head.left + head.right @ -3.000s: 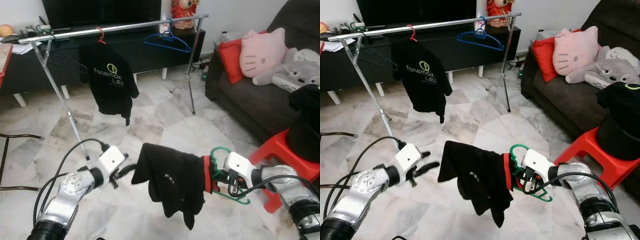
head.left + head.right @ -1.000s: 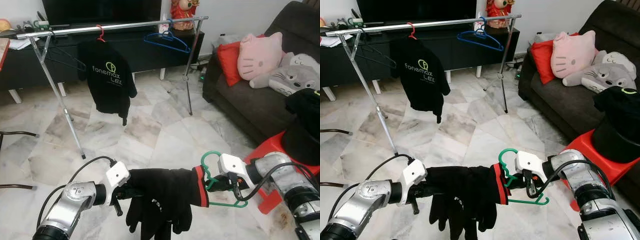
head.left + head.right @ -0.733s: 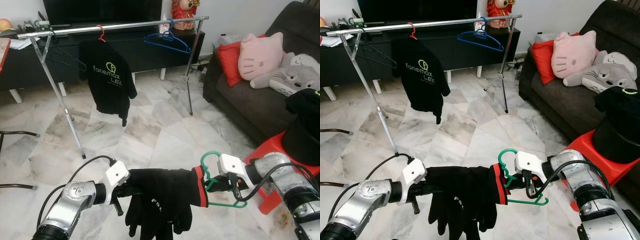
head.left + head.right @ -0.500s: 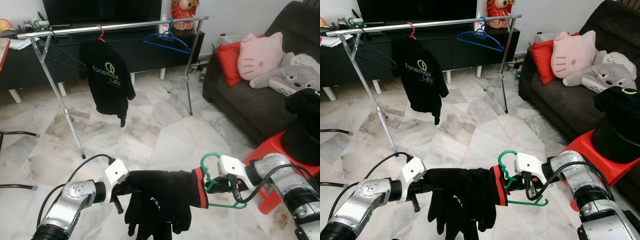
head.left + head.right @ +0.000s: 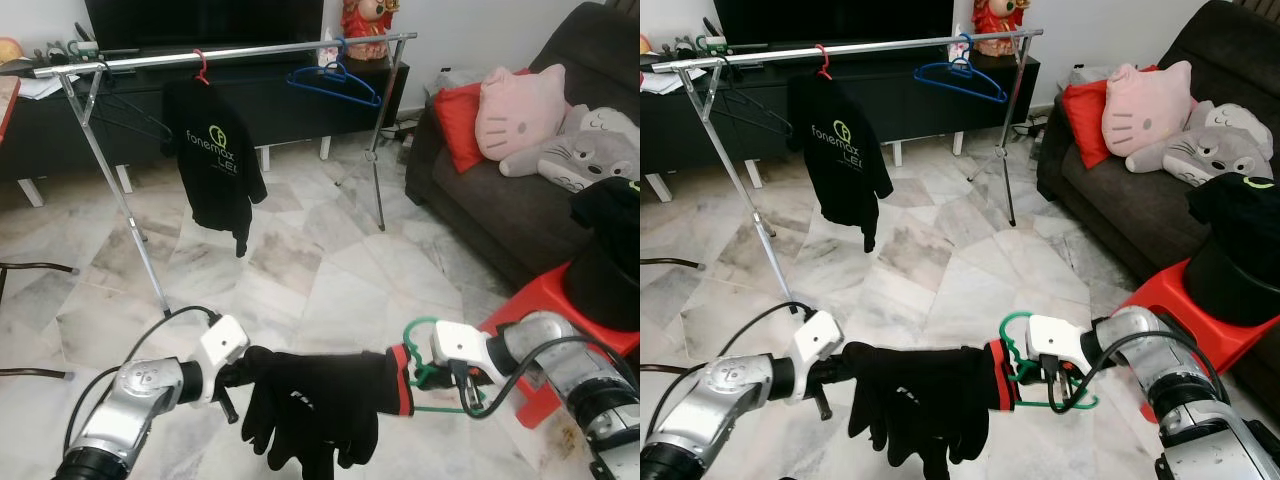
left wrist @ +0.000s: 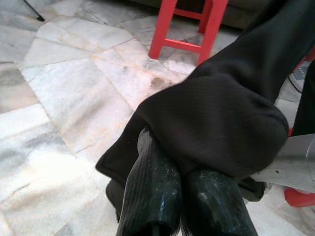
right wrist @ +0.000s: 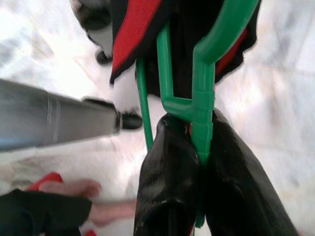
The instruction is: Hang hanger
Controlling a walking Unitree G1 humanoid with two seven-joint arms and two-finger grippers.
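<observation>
Right gripper point(image 7: 189, 147) clamps the green hanger point(image 5: 1025, 370); left gripper point(image 6: 184, 172) pinches its black, red-collared shirt point(image 5: 320, 400) stretched between them.

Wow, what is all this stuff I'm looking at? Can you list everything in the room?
Green hanger: one, green, in right gripper.
Black garment: one, black with red collar, stretched between both grippers.
Clothes rail: one, silver, ahead.
Hung shirt: one, black, on red hanger.
Blue hanger: one, on rail.
Sofa: one, dark, right.
Plush cushions: several, pink, grey, red.
Stool: one, red.
Left gripper: shut on garment.
Right gripper: shut on hanger.
</observation>
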